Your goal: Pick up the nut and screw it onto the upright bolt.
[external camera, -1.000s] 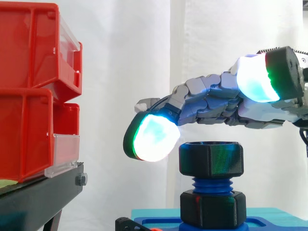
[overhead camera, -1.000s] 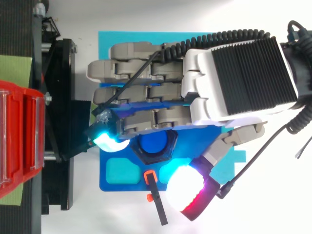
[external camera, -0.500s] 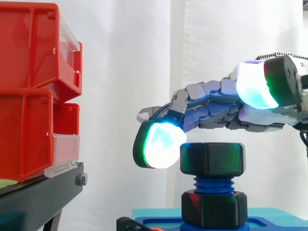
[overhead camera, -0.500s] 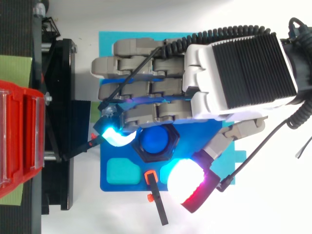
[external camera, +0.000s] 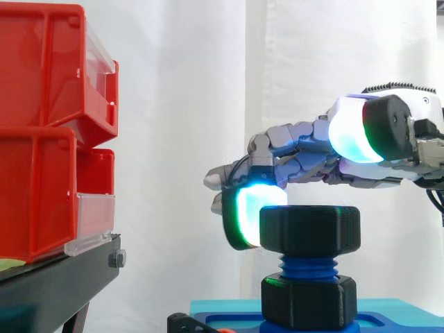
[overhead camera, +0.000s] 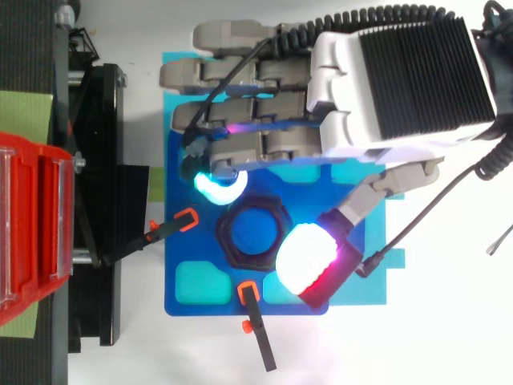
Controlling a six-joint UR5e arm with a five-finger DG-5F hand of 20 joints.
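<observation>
While on one bolt (external camera: 305,266), two nuts (external camera: 309,231).

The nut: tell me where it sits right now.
In the side view the nut sits atop the blue upright bolt, right of centre, just under the hand and above a second black nut.

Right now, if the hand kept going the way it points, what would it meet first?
Probably the lower red bin, met by the hand's lowered fingertip; depth is unclear.
</observation>
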